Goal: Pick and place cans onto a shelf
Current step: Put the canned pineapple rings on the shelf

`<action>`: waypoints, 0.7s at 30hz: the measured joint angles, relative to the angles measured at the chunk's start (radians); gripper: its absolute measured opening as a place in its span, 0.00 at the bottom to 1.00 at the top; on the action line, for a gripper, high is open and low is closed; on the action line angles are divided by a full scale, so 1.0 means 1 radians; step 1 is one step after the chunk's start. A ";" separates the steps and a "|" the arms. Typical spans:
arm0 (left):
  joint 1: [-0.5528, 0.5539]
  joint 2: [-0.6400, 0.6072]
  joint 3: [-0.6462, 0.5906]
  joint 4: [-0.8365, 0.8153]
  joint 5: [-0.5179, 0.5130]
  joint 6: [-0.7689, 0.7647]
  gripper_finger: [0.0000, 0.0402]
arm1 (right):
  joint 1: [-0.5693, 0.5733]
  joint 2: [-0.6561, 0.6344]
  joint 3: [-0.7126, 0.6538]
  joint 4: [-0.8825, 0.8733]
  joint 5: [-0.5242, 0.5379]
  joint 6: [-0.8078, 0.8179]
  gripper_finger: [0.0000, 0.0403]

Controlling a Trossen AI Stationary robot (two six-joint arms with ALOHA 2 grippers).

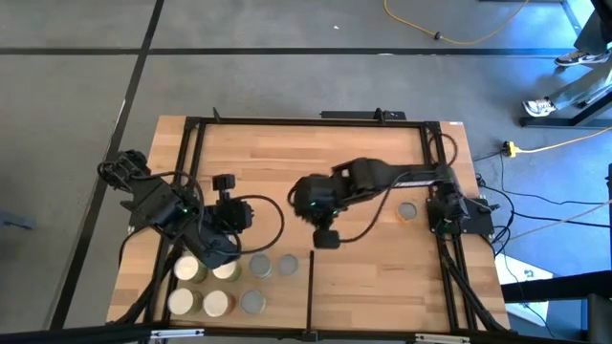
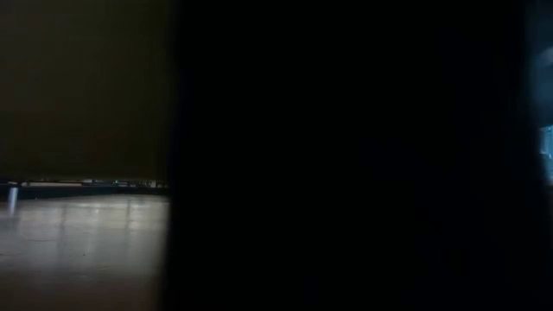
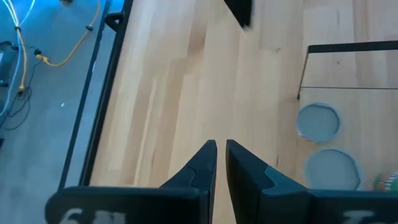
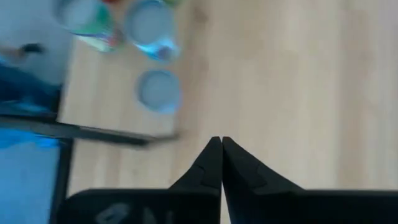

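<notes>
Overhead, the dark left gripper [image 1: 226,183] and right gripper [image 1: 326,238] hover pinched shut and empty; closed fingers descending would topple the round silver-topped cans [image 1: 260,267].

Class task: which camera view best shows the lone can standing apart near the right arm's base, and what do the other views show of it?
The high view is best: the lone can sits in plain sight on the wood table top, apart from the group of cans at the left. The low view is almost wholly dark. Neither wrist view clearly shows it; they show other cans.
</notes>
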State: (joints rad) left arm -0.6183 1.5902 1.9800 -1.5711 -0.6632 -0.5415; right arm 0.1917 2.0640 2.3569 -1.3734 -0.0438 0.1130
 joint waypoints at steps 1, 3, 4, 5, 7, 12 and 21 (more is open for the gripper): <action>0.005 0.000 0.000 0.000 0.000 0.012 0.07 | 0.000 -0.016 0.000 -0.033 0.034 0.017 0.01; 0.019 0.000 0.000 0.000 0.002 0.035 0.06 | 0.000 -0.043 0.000 -0.108 0.100 0.061 0.01; 0.027 0.000 0.000 0.000 0.004 0.042 0.05 | 0.000 -0.053 0.000 -0.155 0.131 0.091 0.01; 0.036 0.000 0.000 0.000 0.004 0.049 0.04 | 0.000 -0.064 0.000 -0.194 0.159 0.121 0.01; 0.057 0.000 0.000 0.000 0.004 0.055 0.03 | 0.000 -0.099 -0.014 -0.196 0.210 0.174 0.01; 0.119 0.000 0.000 0.000 0.047 0.057 0.00 | 0.010 -0.202 -0.025 -0.198 0.248 0.264 0.01; 0.213 0.000 0.000 0.001 0.098 0.122 0.00 | 0.057 -0.427 -0.287 -0.197 0.288 0.471 0.00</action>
State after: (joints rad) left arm -0.4054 1.5902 1.9800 -1.5702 -0.5653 -0.4195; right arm 0.2485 1.6373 2.0697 -1.5703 0.2442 0.5839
